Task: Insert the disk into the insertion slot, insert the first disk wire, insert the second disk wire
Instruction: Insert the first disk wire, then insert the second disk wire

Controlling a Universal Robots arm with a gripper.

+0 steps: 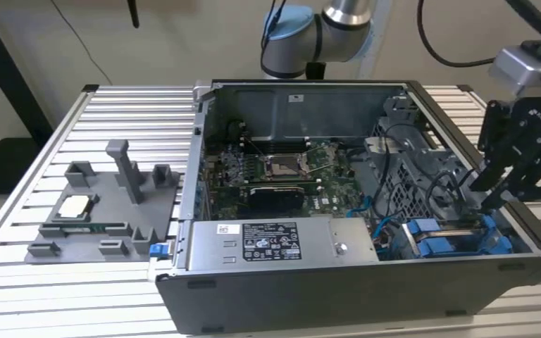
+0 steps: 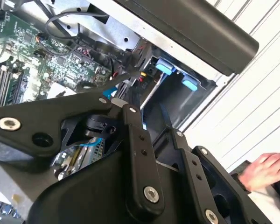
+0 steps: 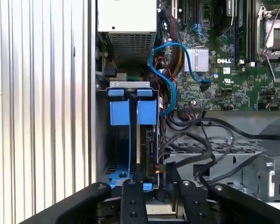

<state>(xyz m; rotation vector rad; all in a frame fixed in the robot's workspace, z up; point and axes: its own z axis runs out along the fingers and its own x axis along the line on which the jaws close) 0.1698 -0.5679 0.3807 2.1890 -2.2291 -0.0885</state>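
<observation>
The robot arm's black metal claw (image 3: 154,176) hangs over one corner of the big open dark grey computer box (image 1: 346,299). It points down into that corner. The claw is partly open, but I cannot tell if it is pinching anything.

Right under the claw is the flat silver-grey disk in its bright blue plastic frame (image 3: 147,113). It stands on its edge inside the metal slot, close against the wall of the box. I think the first job is done, because the disk looks like it is in its slot.

Just beside the disk, a thin blue wire (image 3: 171,95) curls up over the green board with all its little parts (image 3: 224,79). I cannot see any wire plugged into the disk, so I think both wire jobs are left to do.

Farther along sits the grey power box with a white label (image 1: 280,243). Outside the computer box, a grey plastic tray (image 1: 101,218) lies on the silver ribbed table (image 1: 54,303). In the second wrist view a person's hand (image 2: 266,170) rests near the box.
</observation>
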